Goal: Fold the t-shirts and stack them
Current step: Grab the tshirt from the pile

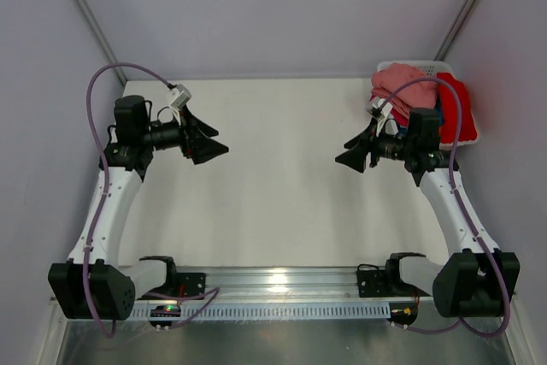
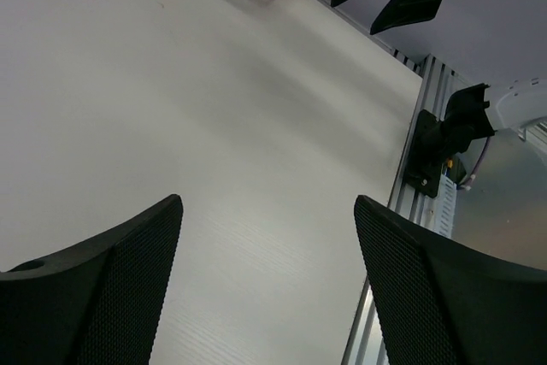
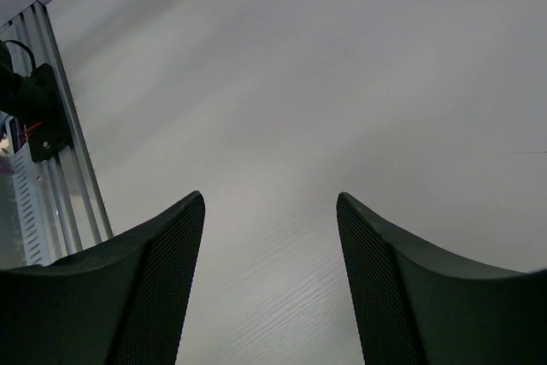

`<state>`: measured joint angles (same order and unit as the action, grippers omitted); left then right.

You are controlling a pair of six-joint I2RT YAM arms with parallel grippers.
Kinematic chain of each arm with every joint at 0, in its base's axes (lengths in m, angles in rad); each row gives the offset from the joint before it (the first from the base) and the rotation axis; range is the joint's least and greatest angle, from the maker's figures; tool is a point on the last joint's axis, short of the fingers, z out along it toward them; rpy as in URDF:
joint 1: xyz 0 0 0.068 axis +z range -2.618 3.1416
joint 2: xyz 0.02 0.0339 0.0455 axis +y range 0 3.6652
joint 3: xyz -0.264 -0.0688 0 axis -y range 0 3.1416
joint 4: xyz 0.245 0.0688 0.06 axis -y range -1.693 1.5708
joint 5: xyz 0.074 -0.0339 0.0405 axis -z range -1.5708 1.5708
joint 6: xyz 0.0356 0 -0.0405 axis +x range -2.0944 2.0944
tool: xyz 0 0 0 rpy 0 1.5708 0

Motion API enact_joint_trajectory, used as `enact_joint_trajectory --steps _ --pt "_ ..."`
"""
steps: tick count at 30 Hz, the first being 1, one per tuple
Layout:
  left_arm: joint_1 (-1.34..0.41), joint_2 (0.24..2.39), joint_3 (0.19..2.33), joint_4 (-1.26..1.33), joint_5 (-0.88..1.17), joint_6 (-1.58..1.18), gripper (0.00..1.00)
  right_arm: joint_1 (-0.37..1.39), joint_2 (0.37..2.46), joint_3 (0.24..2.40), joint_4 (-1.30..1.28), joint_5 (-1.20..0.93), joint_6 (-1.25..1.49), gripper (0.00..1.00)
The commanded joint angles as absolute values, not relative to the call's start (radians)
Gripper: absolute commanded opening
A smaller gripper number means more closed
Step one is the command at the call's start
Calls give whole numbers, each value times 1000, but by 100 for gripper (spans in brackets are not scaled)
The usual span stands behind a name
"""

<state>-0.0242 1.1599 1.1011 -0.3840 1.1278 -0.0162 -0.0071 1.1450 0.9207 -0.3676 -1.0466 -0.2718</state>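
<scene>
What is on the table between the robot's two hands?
Nothing. In the top view, only bare white table lies between the left gripper and the right gripper. Both are open and hold nothing.

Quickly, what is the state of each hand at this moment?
Left hand: open, holding nothing.
Right hand: open, holding nothing.

Your left arm (image 1: 109, 198) and right arm (image 1: 450, 203) have white links, black joints, lilac cables (image 1: 91, 91), and black dimple-textured pincer fingers (image 2: 111, 288).
</scene>
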Motion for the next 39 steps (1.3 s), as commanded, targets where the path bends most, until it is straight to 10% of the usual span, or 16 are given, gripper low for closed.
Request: enact_joint_trajectory --steps 1,3,4,8,13,17,20,23,24,26,27,30,32,34,35,39 --pt "-21 1121 1071 -310 1146 -77 82 -14 1138 928 -351 -1072 -290 68" --pt "-23 1106 1046 -281 1140 -83 54 -15 1135 928 -351 -1072 -287 68" --pt "-23 1101 1042 -275 1134 -86 7 -15 1135 927 -350 -1074 -287 67" --pt "-23 1086 1031 -258 1123 -106 0 -15 1134 927 -351 -1091 -293 34" --pt "-21 1089 1032 -239 1108 -117 83 -15 1129 925 -351 -1097 -298 14" --pt "-21 1095 1031 -236 1094 -123 92 -17 1127 925 -353 -1085 -298 90" --pt "-21 1097 1028 -232 1089 -127 91 -17 1123 922 -354 -1091 -302 90" --pt "-23 1095 1025 -224 1078 -132 92 -17 1126 923 -359 -1101 -310 74" --pt "-21 1097 1023 -219 1080 -136 91 -18 1127 928 -367 -1114 -316 33" --pt "-21 1097 1019 -212 1081 -138 68 -18 1127 928 -362 -1117 -307 3" --pt "-23 1097 1019 -213 1074 -138 15 -18 1123 927 -368 -1140 -324 3" --pt "-23 1097 1017 -225 1074 -126 0 -17 1115 919 -354 -1135 -310 3" --pt "-21 1094 1008 -204 1062 -146 10 -18 1109 916 -350 -1112 -310 27" --pt "-23 1089 1003 -196 1054 -149 59 -18 1108 916 -353 -1103 -307 94" --pt "-23 1086 1003 -198 1052 -150 77 -18 1108 914 -350 -1103 -305 99" --pt "-23 1085 1000 -193 1042 -153 78 -20 1109 913 -351 -1104 -307 99"
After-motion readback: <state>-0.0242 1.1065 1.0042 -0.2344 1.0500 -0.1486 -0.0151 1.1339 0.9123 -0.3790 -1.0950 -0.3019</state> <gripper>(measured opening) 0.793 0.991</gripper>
